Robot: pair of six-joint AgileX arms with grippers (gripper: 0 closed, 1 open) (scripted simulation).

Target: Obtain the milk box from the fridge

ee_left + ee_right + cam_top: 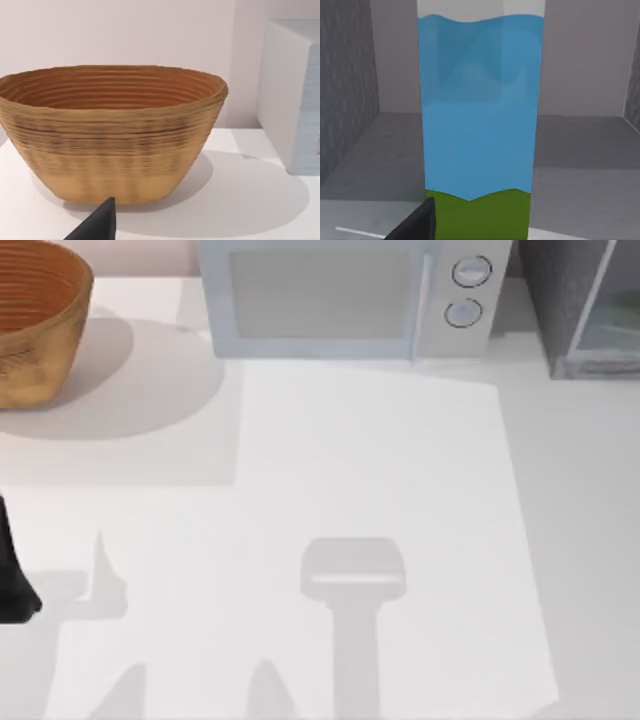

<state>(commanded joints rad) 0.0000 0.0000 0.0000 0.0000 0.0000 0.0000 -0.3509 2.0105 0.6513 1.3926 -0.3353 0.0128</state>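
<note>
Fingers of both grippers cannot be judged open or closed: one dark fingertip (417,222) of the right gripper shows close before the milk box (477,120), and one dark fingertip (97,225) of the left gripper shows just before the woven basket (112,132). The milk box stands upright on the grey floor inside the fridge (590,305), at the worktop's (380,500) far right corner. A microwave (345,295) sits at the back between basket and fridge.
</note>
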